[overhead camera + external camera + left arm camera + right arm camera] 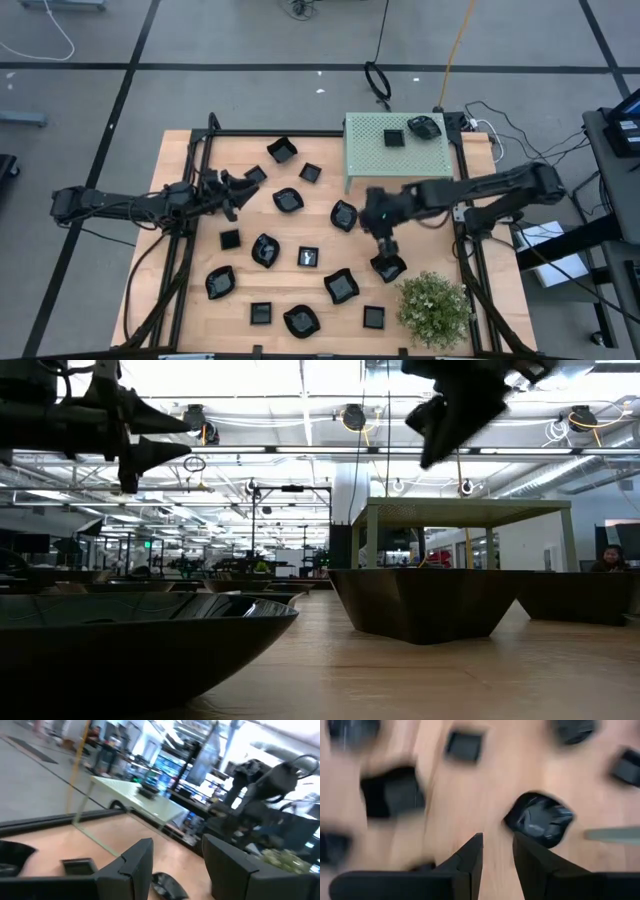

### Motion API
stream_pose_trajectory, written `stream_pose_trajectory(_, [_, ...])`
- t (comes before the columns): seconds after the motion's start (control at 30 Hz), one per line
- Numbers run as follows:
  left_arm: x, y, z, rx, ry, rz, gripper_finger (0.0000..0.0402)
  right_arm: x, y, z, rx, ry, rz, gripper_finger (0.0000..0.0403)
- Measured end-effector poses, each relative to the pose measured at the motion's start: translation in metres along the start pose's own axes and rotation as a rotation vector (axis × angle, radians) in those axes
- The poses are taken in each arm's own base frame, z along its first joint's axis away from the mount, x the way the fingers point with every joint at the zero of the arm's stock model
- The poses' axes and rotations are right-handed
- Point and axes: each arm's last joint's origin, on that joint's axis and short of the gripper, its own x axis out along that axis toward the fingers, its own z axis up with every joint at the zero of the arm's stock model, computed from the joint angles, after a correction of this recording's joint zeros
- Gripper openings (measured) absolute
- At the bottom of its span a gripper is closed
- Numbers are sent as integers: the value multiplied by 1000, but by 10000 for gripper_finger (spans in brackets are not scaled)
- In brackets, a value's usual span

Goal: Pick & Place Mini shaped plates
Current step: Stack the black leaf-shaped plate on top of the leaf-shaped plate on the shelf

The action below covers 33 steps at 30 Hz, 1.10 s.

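Several glossy black mini plates, square and wavy-rimmed, lie scattered on the wooden table [300, 225]; two more rest on top of the pale green stand [400, 150]. My right gripper [385, 243] [497, 852] hovers above the table with its fingers slightly apart, empty, beside a wavy plate [388, 267] [540, 819]. My left gripper [236, 190] [177, 870] is open and empty, raised over the table's left part near a square plate [256, 175]. In the low view both grippers hang high above the plates, the left one [150, 450] and the right one [445, 425].
A bushy green plant [432, 308] stands at the table's near right corner, close to the right gripper's plate. The stand occupies the far right corner. Black frame rails [190, 230] run along the table's left and right sides. Bare wood shows between the plates.
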Motion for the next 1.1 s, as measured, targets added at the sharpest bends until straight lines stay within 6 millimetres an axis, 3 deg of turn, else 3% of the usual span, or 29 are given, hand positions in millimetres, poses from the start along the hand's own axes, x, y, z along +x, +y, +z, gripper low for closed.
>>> stream_pose_trajectory(0.17, [0,-2,-1,-11,44,-85,175,39,13,-8,-400,74,-13,93])
stream_pose_trajectory(0.33, [0,-4,-2,-67,76,-137,175,75,9,-21,-605,108,-169,93])
stream_pose_trajectory(0.7, [-1,-5,-3,-176,97,-155,175,119,-5,-40,-748,125,-214,93])
stream_pose_trajectory(1.1, [-1,-5,-2,-179,94,-163,175,139,-7,-45,-780,163,-207,93])
